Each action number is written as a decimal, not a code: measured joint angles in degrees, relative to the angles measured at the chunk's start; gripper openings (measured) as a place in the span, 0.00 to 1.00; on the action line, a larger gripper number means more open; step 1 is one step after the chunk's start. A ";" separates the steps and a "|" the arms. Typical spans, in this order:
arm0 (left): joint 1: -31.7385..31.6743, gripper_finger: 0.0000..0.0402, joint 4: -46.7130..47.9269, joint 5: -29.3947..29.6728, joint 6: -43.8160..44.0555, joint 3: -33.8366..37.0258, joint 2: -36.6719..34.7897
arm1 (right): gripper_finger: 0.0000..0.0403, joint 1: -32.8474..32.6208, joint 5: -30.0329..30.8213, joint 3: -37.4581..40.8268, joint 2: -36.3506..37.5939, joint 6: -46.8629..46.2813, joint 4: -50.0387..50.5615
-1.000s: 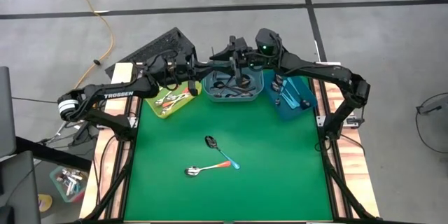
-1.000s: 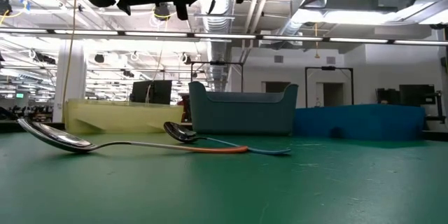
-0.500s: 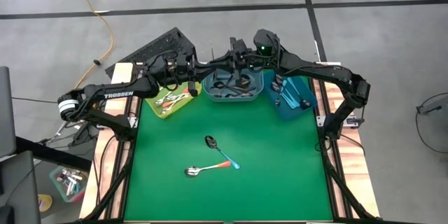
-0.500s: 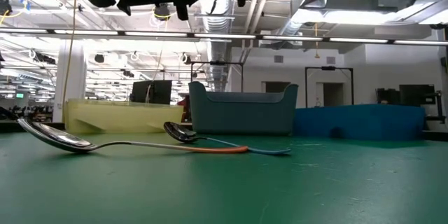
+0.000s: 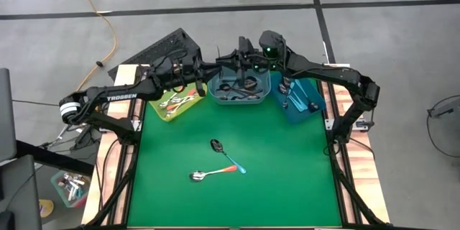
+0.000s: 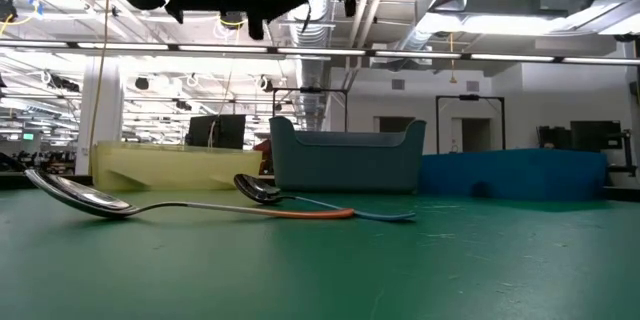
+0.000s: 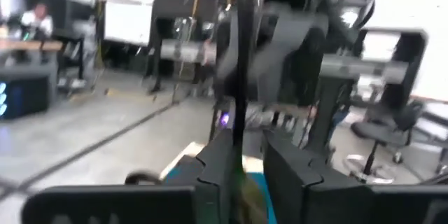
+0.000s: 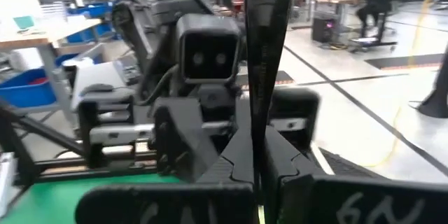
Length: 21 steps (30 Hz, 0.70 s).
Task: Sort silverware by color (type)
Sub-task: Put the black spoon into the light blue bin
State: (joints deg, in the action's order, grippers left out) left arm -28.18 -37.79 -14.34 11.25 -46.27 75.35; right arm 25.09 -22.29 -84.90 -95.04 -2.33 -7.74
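Nearest you on the green mat (image 5: 287,180): two spoons left unsorted, an orange-handled spoon (image 5: 208,173) and a teal-handled spoon (image 5: 226,154), handles crossing, bowls apart. Low view shows the same pair, orange-handled one in front.

Far edge, three bins in a row. Yellow-green bin (image 5: 157,109) at the left holds a few orange-handled spoons (image 5: 178,100). Grey-blue bin (image 5: 267,92) in the middle holds dark metal spoons (image 5: 241,95). Blue bin (image 5: 310,111) at the right holds teal-handled spoons (image 5: 294,98); count you can't tell.

Both grippers are up over the grey-blue bin, facing each other, meeting over a dark-handled spoon (image 8: 266,49). Your right gripper (image 5: 244,63) is pressed together, pinching that spoon, upright in its wrist view. Left gripper (image 5: 203,72): fingers (image 7: 217,171) slightly parted around the same dark handle in its wrist view; whether it's gripping, you can't tell.

Writing: "TROSSEN" on the left arm (image 5: 121,96).

Versus a second ago: right jaws were wide, now closed; table spoons haven't moved.
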 joint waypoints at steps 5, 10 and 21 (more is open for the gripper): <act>0.02 0.23 7.92 3.20 0.33 -0.01 0.00 | 0.02 1.60 0.73 0.00 0.00 0.02 -0.01; 0.02 0.29 8.92 6.32 0.52 -0.01 0.00 | 0.02 3.93 0.72 0.00 0.00 -0.08 0.12; -0.13 0.30 10.62 6.65 -0.55 -3.43 0.00 | 0.02 8.08 5.05 -0.02 0.07 4.07 13.11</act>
State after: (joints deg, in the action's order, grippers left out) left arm -28.32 -27.17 -7.69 10.70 -49.71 75.35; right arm 33.16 -17.24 -84.93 -94.98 1.74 5.37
